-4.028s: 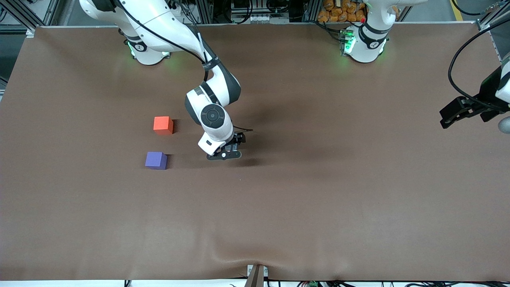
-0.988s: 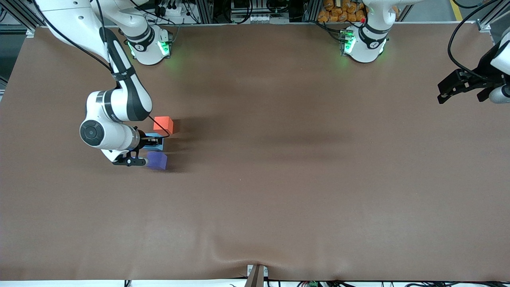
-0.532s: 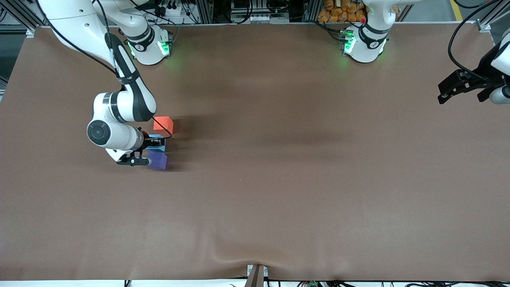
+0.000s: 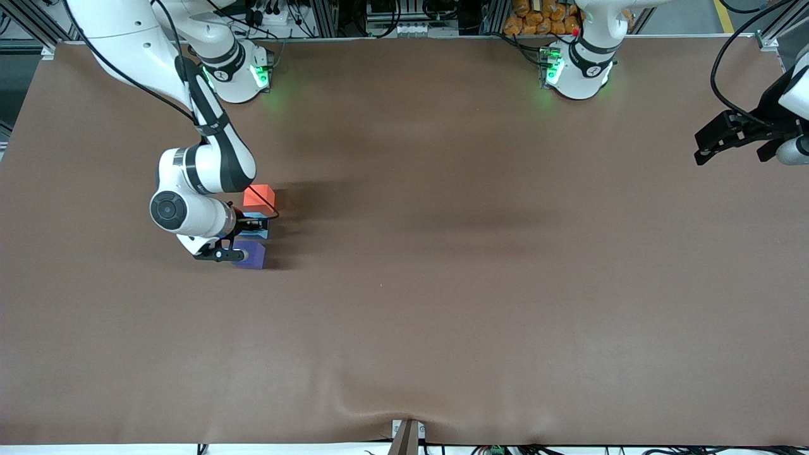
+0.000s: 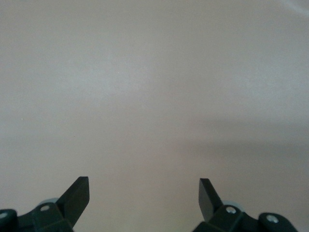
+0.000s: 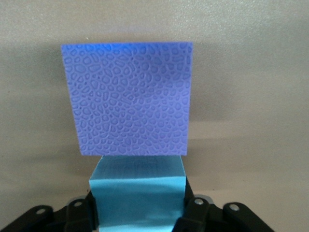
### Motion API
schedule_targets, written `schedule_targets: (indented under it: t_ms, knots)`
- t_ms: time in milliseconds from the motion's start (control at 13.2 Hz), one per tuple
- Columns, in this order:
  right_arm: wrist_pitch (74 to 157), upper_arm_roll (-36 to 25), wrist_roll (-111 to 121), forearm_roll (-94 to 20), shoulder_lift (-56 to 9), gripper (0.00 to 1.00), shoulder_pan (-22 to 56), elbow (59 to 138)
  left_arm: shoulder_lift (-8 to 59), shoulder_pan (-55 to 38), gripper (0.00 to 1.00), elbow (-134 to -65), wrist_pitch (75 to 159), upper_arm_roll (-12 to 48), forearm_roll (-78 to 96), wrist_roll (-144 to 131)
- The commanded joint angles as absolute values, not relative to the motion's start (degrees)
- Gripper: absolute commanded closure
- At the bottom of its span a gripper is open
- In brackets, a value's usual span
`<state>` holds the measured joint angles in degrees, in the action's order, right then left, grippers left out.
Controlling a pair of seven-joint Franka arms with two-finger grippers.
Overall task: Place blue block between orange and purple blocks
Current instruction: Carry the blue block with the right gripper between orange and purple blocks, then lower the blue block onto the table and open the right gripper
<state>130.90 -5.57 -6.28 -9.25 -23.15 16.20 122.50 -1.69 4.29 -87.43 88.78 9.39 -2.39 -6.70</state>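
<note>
Nearest the front camera on the brown table (image 4: 442, 284) you have the purple block (image 4: 251, 256), toward the right arm's end. In the right wrist view the purple block (image 6: 130, 96) fills about a fifth of the frame, its top face showing a pebbled texture. Next one farther is the blue block (image 4: 259, 226), sitting in the slot between purple and the orange block (image 4: 260, 196), all three roughly in one line running away from the camera. The right gripper (image 4: 246, 227) comes in low from the right arm's end of the table and is opening around the blue block. In the right wrist view the blue block (image 6: 137, 193) sits between the dark fingers of the right gripper (image 6: 137, 212) with no visible gap at its sides. I can't confirm from either view whether blue touches purple or orange, or is fully down on the table; it's close to both. The left gripper (image 4: 700, 146) is well apart, up over the left arm's end of the table, that arm waiting. In the left wrist view the left gripper (image 5: 144, 193) has its jaws spread wide with nothing between them, only bare table below.
</note>
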Motion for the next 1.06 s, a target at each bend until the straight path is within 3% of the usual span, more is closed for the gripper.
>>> schedule_targets:
  t_ms: [0,228,380,608,988]
  knots:
    - [131.1,-5.4,-6.2,-10.4,-22.9,0.00,16.0,122.8,-2.0,4.8,0.00,-87.6,89.6,9.8,-2.8,-5.7]
    - [125.5,-5.4,-6.6,-10.5,-22.2,0.00,15.7,118.9,-1.9,4.8,0.00,-87.5,89.6,9.8,-2.8,-5.7]
    - [114.4,-5.6,-6.7,-10.4,-22.1,0.00,15.6,110.0,-1.7,4.7,0.00,-87.6,89.6,9.8,-2.8,-5.7]
    - [105.5,-5.9,-6.9,-10.2,-22.6,0.00,12.7,95.3,-1.6,4.6,0.00,-87.6,89.6,9.8,-2.8,-5.8]
    - [102.7,-5.9,-4.4,-3.4,-22.6,0.00,11.5,79.5,-0.9,4.7,0.00,-87.5,90.3,9.8,-3.0,-5.7]
